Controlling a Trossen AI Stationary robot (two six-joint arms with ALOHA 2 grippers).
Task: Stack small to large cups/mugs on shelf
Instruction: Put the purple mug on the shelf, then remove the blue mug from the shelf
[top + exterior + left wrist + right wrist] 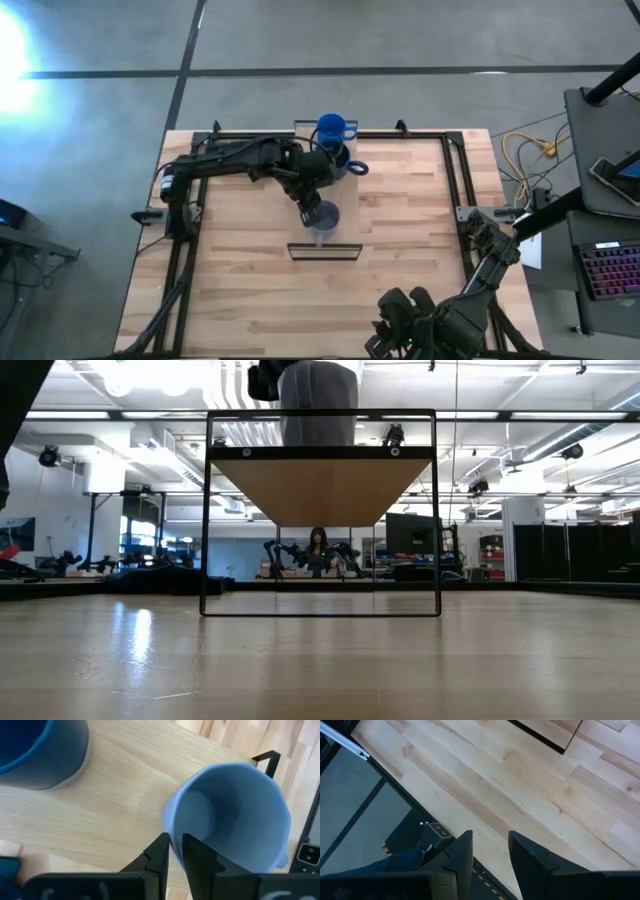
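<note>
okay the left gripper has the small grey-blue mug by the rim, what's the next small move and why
Probably lower it and release: the left gripper pinches the small mug by its rim over the shelf, near the frame end, apart from the other mugs.

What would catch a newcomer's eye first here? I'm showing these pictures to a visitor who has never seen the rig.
Probably the left gripper, pinching the rim of the small grey-blue mug over the near end of the shelf. Next, the bright blue mug at the shelf's far end, with the dark navy mug just nearer. The right gripper waits open at the table's near right edge.
</note>
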